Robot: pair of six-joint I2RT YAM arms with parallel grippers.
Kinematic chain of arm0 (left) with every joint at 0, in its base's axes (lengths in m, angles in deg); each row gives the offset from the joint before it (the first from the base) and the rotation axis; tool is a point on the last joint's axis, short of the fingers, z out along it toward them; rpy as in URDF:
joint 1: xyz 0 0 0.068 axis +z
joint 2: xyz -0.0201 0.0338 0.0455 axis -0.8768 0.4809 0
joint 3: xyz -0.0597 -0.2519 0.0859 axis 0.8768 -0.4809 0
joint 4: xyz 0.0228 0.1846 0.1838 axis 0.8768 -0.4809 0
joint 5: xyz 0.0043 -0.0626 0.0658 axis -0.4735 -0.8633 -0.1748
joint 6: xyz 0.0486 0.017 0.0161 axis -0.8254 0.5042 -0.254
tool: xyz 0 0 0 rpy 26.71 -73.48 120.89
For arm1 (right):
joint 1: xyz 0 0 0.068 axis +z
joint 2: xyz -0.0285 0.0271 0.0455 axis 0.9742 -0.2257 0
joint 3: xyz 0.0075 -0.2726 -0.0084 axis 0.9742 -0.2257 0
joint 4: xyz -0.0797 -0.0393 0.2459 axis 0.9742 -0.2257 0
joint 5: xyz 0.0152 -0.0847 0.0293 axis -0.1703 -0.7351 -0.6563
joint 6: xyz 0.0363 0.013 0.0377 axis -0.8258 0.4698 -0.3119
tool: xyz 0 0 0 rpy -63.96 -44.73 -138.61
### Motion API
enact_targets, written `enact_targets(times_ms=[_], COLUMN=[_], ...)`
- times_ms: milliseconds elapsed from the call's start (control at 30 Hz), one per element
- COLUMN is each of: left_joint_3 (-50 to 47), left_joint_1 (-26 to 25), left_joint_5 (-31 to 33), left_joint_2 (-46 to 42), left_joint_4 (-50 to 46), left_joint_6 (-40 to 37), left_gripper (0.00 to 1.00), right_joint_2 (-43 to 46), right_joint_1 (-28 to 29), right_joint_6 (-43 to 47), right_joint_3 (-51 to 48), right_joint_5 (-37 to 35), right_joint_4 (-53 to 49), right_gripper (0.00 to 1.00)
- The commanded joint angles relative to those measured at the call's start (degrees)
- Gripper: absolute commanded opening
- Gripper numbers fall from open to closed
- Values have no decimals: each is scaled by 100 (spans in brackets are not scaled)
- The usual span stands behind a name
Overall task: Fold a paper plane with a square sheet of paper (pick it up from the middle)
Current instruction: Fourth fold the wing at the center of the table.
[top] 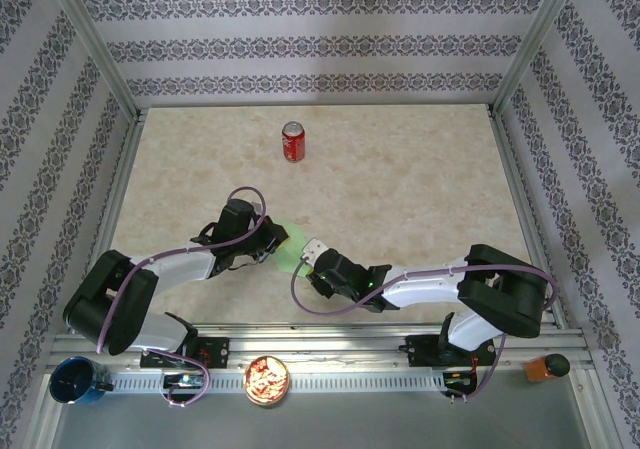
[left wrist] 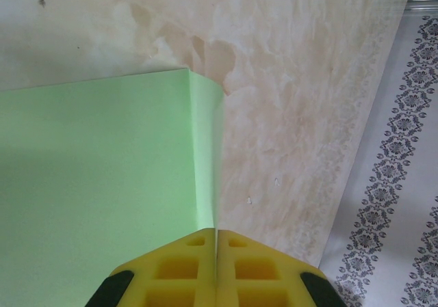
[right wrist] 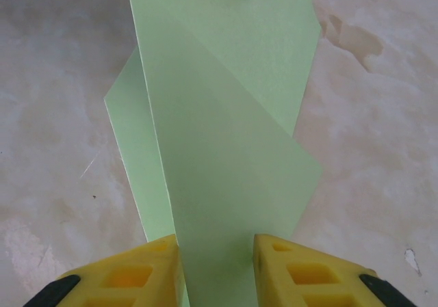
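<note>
1. Blue cup [top: 75,381]: on the front rail, at 7 o'clock of the worktop [top: 420,199].
2. Bowl [top: 267,380]: on the same rail at 6 o'clock, holding pale pinkish pieces.
3. My left end effector [top: 272,239] [left wrist: 216,235]: near mid-worktop, clenched. Its yellow fingers [left wrist: 178,269] meet with no gap, and a creased edge of the sheet of paper [top: 290,252] [left wrist: 102,184] runs into their seam. It is grasping that sheet.
4. Sheet of paper, light green: partly folded, one flap slanting across it [right wrist: 226,150]. It sits between my two end effectors.
5. Red can [top: 293,141]: upright, at 12 o'clock of the paper, well apart.
6. My right end effector [top: 308,253] [right wrist: 216,242]: at 4 o'clock of the paper, released. Its fingers [right wrist: 294,273] stand apart with the paper in the gap.
7. Orange block [top: 545,367]: on the rail, 4 o'clock corner.
</note>
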Motion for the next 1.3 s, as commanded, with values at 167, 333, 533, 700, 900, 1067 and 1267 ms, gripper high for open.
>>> enact_targets(times_ms=[167, 333, 533, 700, 900, 1067, 1267], left_joint_3=[16, 21, 34, 38, 16, 21, 92], left_joint_1=[36, 32, 28, 29, 27, 24, 35], left_joint_5=[-65, -60, -59, -41, -27, 123, 823], left_joint_2=[30, 37, 49, 48, 44, -308, -1205], left_joint_4=[236, 236, 225, 210, 207, -99, -1363], left_joint_6=[73, 79, 77, 62, 50, -134, -575], left_gripper=[5, 5, 5, 5, 10, 32, 40], right_joint_2=[-146, -198, -225, -203, -183, -309, -612], right_joint_1=[10, 8, 6, -12, -32, -213, -316], right_joint_6=[-77, -105, -151, -247, -364, -840, -1442], right_joint_3=[117, 117, 117, 83, 65, -14, 11], right_joint_5=[-38, 5, 60, 80, 246, 642, 1091], right_joint_4=[-45, -32, 8, 78, 158, 362, 683], right_gripper=[29, 25, 20, 18, 14, 7, 6])
